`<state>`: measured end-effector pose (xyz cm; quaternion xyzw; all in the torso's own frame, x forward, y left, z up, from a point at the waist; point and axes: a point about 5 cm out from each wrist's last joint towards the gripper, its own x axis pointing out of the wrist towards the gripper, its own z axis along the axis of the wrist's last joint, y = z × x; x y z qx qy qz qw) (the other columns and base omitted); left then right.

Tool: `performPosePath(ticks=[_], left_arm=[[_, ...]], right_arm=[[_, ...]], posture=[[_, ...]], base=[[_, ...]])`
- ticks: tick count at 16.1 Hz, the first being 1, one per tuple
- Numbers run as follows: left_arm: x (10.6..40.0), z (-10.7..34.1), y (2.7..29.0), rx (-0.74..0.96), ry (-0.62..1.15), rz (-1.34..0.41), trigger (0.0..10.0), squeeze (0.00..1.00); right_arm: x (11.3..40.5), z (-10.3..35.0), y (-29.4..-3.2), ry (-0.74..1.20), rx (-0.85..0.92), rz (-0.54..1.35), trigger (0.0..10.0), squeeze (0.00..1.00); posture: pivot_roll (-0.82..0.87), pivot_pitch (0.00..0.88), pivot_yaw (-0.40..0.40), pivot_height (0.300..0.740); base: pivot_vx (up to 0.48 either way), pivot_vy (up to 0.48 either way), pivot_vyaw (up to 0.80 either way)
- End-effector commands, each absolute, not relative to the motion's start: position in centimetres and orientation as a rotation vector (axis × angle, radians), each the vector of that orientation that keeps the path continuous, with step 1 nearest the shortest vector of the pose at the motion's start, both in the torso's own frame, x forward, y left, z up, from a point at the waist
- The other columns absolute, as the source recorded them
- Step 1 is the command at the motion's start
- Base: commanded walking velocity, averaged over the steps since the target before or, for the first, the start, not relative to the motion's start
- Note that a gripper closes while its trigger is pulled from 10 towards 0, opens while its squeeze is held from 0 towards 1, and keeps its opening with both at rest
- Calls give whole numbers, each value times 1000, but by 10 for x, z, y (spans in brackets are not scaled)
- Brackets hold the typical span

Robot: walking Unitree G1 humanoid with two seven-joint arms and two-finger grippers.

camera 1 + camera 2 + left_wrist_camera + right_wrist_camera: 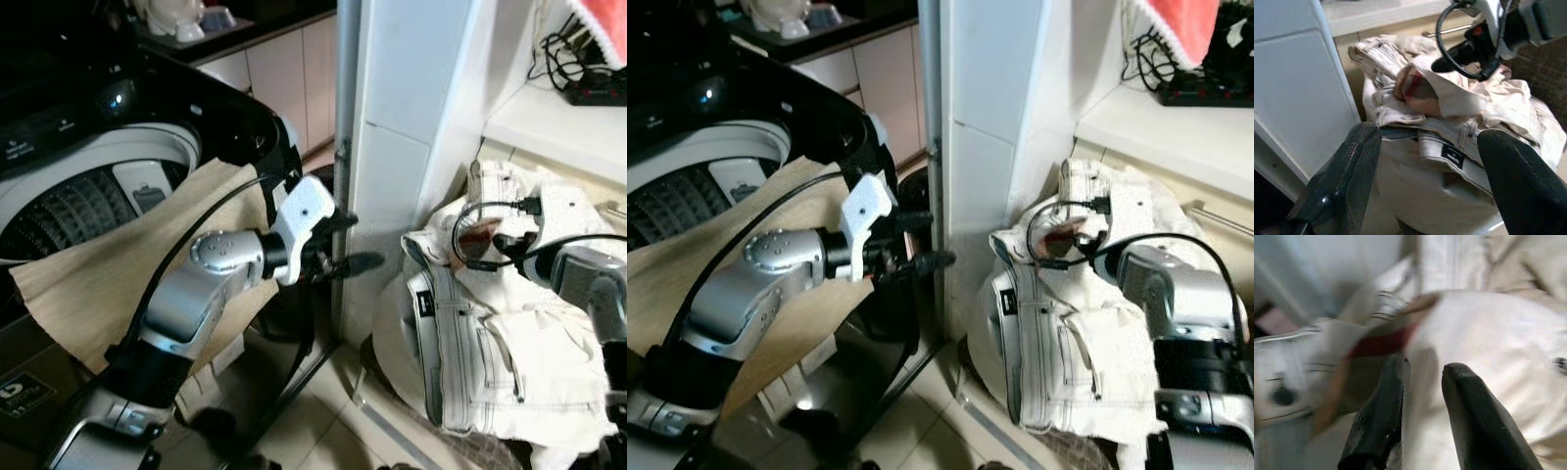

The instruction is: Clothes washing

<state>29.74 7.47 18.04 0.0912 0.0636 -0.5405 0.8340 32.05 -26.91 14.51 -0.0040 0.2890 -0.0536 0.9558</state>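
Facing you: a heap of white jeans (490,343) in a brown woven basket beside the white pillar (392,147), right of the washing machine (98,176) (a beige cloth (88,284) drapes its rim). Your right gripper (1422,374) presses into the heap, fingers narrowly parted with a fold between them. Your left gripper (1425,161) hovers near the pillar, fingers spread wide and holding nothing.

Cream-white jeans (490,343) with black label (1453,157); tan cloth (98,274) over black-and-white washing machine (88,127); red patch (1413,85) inside garment; white tiled pillar (392,147).
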Motion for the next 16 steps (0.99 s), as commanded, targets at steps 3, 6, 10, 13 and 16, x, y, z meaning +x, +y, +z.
performPosePath(ticks=[3,6,10,13,16], left_arm=[[296,185,79,217,121,-1132,10000,0],[296,187,84,218,129,-1118,10000,0],[294,185,84,213,138,-1122,10000,0],[289,183,80,204,145,-1147,10000,0],[291,184,82,214,146,-1140,10000,0]], right_arm=[[333,147,-266,539,-25,-129,10000,1000],[346,148,-255,477,9,-64,10000,1000],[348,137,-257,557,-62,-108,10000,1000],[340,115,-262,695,-131,-120,10000,0],[336,105,-266,742,-118,-139,10000,0]], posture=[[-64,0,64,740],[-55,0,61,740],[-63,0,56,740],[-66,0,51,740],[-53,5,39,740]], base=[[0,0,0],[0,0,0],[0,0,0],[0,0,0],[0,0,0]])
